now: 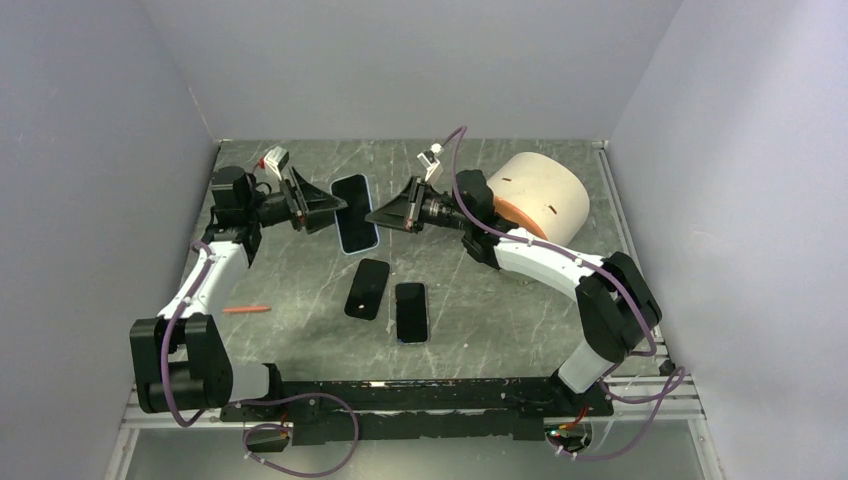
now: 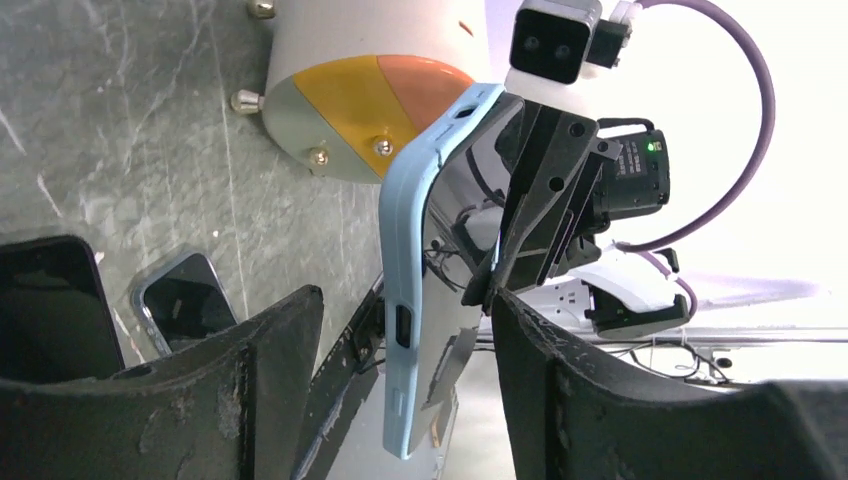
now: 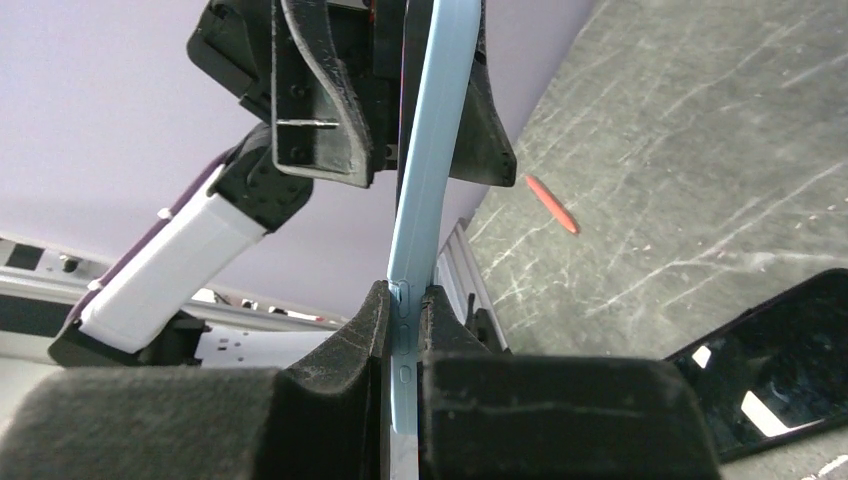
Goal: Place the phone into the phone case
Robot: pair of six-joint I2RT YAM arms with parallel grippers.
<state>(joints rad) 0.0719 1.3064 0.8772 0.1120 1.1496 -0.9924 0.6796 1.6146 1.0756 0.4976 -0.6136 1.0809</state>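
A light blue phone case (image 1: 355, 213) with a dark, glossy phone face set in it is held up roughly flat above the table, between both grippers. My right gripper (image 1: 377, 216) is shut on its long edge, seen close in the right wrist view (image 3: 405, 295) on the blue case (image 3: 430, 150). My left gripper (image 1: 333, 208) is open. In the left wrist view its fingers (image 2: 250, 380) stand wide on either side of the case (image 2: 412, 300) without touching it.
Two dark phones lie flat mid-table, one black (image 1: 367, 288) and one with a pale rim (image 1: 411, 311). A cream cylinder with an orange and yellow face (image 1: 540, 195) stands at the back right. A red pen (image 1: 247, 309) lies at the left.
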